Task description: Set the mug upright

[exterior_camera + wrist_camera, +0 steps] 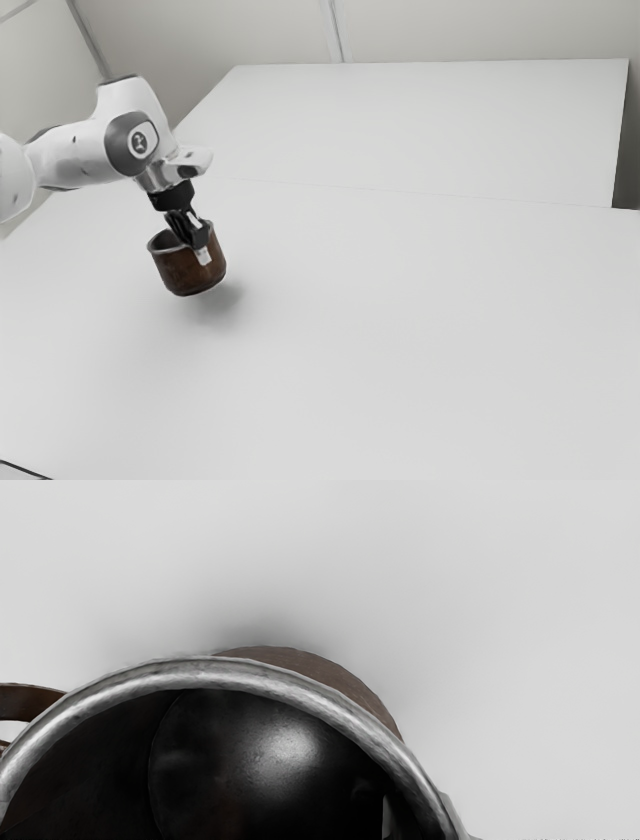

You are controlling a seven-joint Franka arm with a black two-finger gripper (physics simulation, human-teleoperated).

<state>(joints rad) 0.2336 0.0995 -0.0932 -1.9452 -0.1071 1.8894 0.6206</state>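
Observation:
The brown mug (185, 270) with a grey metal rim is at the exterior view's left, its opening upward and leaning slightly toward that view's left. A soft shadow lies under it, and it appears to be held just above the table. My gripper (201, 250) reaches down at the rim, with the mug's wall pinched between its fingers. In the wrist view, the mug (320, 672) shows its dark inside and part of its handle; the gripper (420, 817) has one finger inside the rim and the other outside. The mug's underside is hidden.
The white table surface (400, 330) spreads around and beyond the mug. A pale raised panel or wall (420, 130) stands behind it, and a dark thin edge (22, 469) shows at the exterior view's lower left corner.

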